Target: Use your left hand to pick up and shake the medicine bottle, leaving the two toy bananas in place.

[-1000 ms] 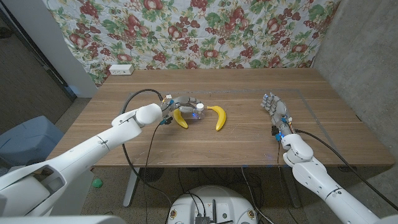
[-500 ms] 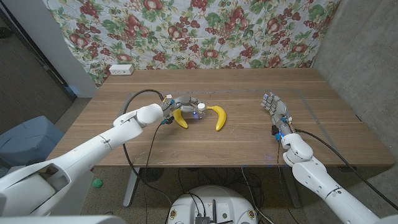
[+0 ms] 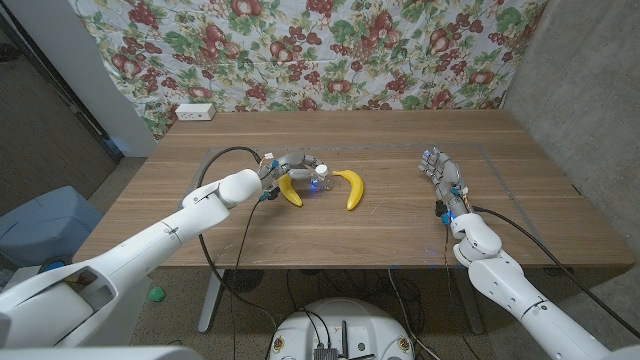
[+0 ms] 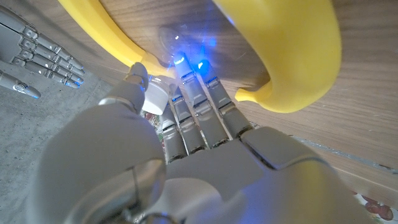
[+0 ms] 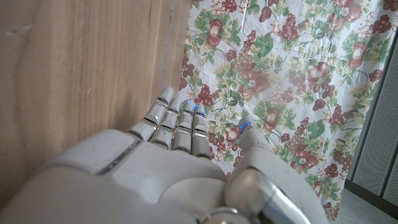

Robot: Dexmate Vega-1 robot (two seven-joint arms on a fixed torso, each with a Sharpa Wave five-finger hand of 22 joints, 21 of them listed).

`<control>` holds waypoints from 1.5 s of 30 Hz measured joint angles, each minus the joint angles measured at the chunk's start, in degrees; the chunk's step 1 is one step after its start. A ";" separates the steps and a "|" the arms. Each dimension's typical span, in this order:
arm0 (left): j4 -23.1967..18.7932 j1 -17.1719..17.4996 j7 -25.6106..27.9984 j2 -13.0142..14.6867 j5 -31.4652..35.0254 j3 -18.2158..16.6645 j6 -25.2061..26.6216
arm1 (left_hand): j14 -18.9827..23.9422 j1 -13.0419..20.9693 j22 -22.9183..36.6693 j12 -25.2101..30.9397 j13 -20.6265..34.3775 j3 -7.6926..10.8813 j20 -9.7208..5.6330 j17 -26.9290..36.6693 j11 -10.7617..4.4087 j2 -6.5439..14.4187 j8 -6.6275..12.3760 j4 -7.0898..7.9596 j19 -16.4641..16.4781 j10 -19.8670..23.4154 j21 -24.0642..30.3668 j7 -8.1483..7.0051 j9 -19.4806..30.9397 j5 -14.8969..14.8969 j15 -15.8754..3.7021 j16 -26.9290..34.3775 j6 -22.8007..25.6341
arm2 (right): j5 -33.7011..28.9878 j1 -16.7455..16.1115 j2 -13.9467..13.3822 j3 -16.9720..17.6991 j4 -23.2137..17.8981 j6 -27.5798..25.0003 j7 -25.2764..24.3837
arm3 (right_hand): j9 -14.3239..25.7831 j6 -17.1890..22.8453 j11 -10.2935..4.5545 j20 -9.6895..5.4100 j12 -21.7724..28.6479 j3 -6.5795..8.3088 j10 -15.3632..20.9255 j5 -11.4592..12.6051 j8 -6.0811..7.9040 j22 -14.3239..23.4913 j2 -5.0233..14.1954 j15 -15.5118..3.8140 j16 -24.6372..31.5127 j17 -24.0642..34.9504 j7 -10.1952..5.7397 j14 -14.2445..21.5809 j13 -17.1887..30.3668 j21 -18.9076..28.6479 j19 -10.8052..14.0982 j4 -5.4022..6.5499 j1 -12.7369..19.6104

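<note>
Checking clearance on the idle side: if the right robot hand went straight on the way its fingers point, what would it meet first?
Nothing on the table, as far as the head view shows: the right robot hand points at bare wood, then the floral cloth behind. Depth is uncertain.

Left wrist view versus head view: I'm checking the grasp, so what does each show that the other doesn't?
The left wrist view alone shows, close up, the left hand's fingers alongside the medicine bottle's white cap, blue light on the fingertips. The head view alone shows the whole wooden table, the wall outlet and the right arm behind its hand. Both show the left hand at the medicine bottle, flanked by two toy bananas, and the right hand.
</note>
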 measured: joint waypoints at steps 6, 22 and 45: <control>0.19 0.76 1.83 -0.39 -0.43 -0.61 -0.96 | 3.44 1.13 0.26 0.01 0.00 0.00 0.10 2.23 3.41 -1.13 0.00 0.00 0.72 3.41 2.56 2.50 0.00 -0.22 -1.98 2.45 2.48 | -0.13 0.01 -0.01 -0.03 -0.24 -0.09 -0.25 | 0.00 0.00 0.00 -0.33 0.00 0.00 0.00 0.00 0.00 0.00 0.00 0.00 0.00 0.00 0.00 0.00 0.00 0.00 0.33 0.00 0.00; 0.22 2.44 4.47 -1.31 -2.79 -2.47 -2.64 | 7.09 2.18 0.53 2.24 0.01 -0.88 -0.19 5.68 3.99 -2.18 0.00 0.87 1.63 4.01 6.11 3.94 0.00 0.23 -3.84 5.45 3.92 | -0.31 -0.40 -0.20 0.05 -0.69 -0.19 -0.58 | 0.00 0.00 0.00 -0.32 0.00 0.00 0.00 0.00 0.00 0.00 0.37 0.00 0.00 0.01 0.00 0.00 0.00 -0.58 0.31 0.00 -0.37; -2.43 4.50 5.01 -1.08 -8.54 -5.20 -2.75 | 8.03 3.14 0.80 5.10 0.01 -1.59 -0.19 7.53 3.92 -3.14 0.00 1.58 1.62 4.10 8.18 5.09 0.00 0.89 -4.34 6.23 5.07 | -0.27 -0.21 -0.58 0.26 -0.58 -0.45 -0.21 | 0.00 0.00 0.00 -0.30 0.00 0.00 0.00 0.00 0.00 -0.01 0.61 0.00 0.00 0.02 0.00 0.00 0.00 -1.18 0.33 0.00 -0.61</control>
